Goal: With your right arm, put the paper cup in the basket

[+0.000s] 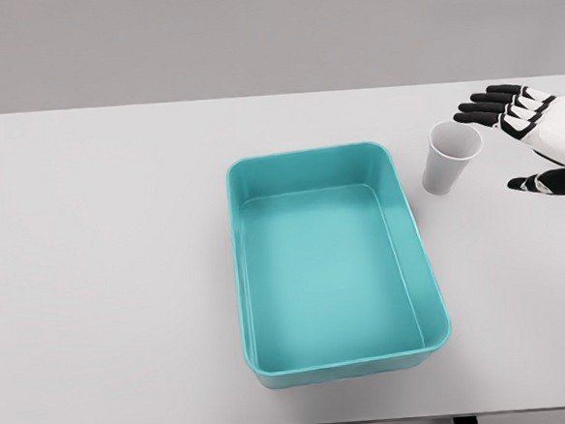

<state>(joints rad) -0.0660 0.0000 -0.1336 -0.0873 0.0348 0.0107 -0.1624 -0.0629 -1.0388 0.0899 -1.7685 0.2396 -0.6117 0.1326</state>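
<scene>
Plainly white, the paper cup [450, 157] stands upright, mouth open, tapering downward.

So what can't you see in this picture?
- Right hand: head view; the picture's right edge cuts off its wrist and arm.
- Left arm: not in view at all.
- Paper cup: its bottom inside is hidden by its own wall.
- Teal basket: the outer sides of its far and left walls are hidden by their rims.
- Table: its legs are mostly cut off at the bottom edge.
</scene>
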